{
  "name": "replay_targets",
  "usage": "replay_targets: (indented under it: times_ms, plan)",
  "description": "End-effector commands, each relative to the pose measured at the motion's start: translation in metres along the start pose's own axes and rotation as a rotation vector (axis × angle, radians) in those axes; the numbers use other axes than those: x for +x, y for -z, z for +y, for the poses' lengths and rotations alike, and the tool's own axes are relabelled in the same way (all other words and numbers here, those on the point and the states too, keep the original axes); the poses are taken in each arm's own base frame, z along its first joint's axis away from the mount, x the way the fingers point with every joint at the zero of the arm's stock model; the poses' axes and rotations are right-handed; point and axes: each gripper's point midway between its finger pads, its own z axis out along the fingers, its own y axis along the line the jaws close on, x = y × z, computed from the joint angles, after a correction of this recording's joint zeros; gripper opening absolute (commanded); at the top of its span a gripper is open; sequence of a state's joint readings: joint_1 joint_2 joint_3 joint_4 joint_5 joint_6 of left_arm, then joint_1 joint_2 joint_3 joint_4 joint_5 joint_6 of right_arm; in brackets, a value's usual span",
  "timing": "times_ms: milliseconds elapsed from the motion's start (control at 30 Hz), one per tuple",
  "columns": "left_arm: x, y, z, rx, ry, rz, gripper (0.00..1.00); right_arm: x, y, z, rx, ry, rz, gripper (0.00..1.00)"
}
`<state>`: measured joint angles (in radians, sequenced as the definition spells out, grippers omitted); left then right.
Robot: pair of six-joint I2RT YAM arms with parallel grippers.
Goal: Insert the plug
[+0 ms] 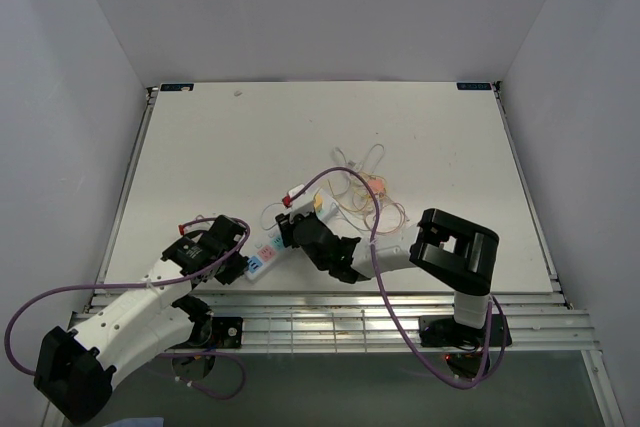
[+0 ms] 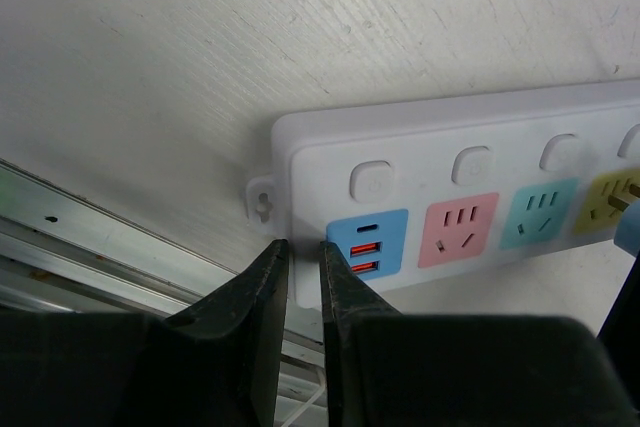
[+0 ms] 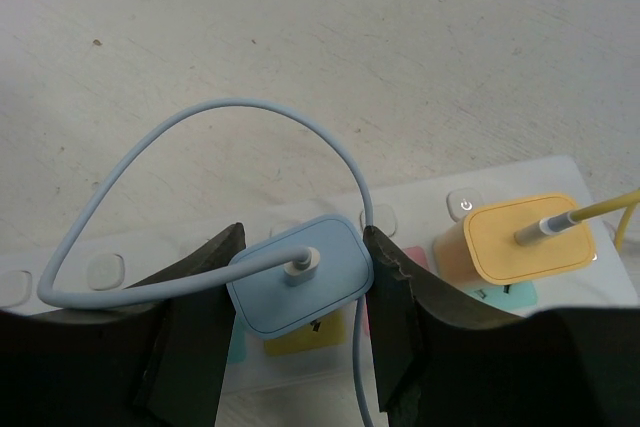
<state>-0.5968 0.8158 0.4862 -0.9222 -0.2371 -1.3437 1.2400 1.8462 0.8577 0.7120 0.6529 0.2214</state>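
Note:
A white power strip (image 2: 450,127) with coloured sockets lies near the table's front edge (image 1: 265,259). My left gripper (image 2: 303,257) is shut on the strip's end by the blue USB panel (image 2: 367,244), its jaws narrow with the white edge between them. My right gripper (image 3: 300,277) is shut on a light-blue plug (image 3: 300,272), held just over the yellow socket (image 3: 310,332); its prongs are showing. The plug's blue cable (image 3: 200,112) loops up to the left. A yellow plug (image 3: 525,237) sits in the strip (image 3: 420,217) to the right.
A tangle of thin cables (image 1: 365,187) and a salmon-pink plug (image 1: 297,194) lie behind the strip. The metal rail (image 1: 330,302) of the table's front edge runs just beside the left gripper (image 1: 240,265). The two grippers work close together, the left gripper nearer the front edge.

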Motion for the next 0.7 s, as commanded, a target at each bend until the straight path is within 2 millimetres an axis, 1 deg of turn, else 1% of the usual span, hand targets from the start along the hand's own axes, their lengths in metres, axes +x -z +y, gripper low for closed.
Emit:
replay_targets:
  times_ms: [0, 233, 500, 667]
  plan:
    - [-0.001, -0.009, 0.022, -0.105, 0.185, -0.037, 0.28, -0.026, -0.004, 0.001, 0.047, -0.066, -0.065, 0.08]
    - [0.000, -0.009, 0.020, -0.097, 0.184, -0.028, 0.27, -0.023, -0.009, 0.005, 0.040, -0.071, -0.053, 0.08]
    - [0.000, -0.008, 0.019, -0.094, 0.182, -0.024, 0.27, -0.023, -0.006, 0.007, 0.052, -0.078, -0.052, 0.08]
    - [0.001, -0.008, 0.019, -0.088, 0.182, -0.023, 0.27, -0.014, -0.006, 0.006, 0.062, -0.076, -0.033, 0.08]
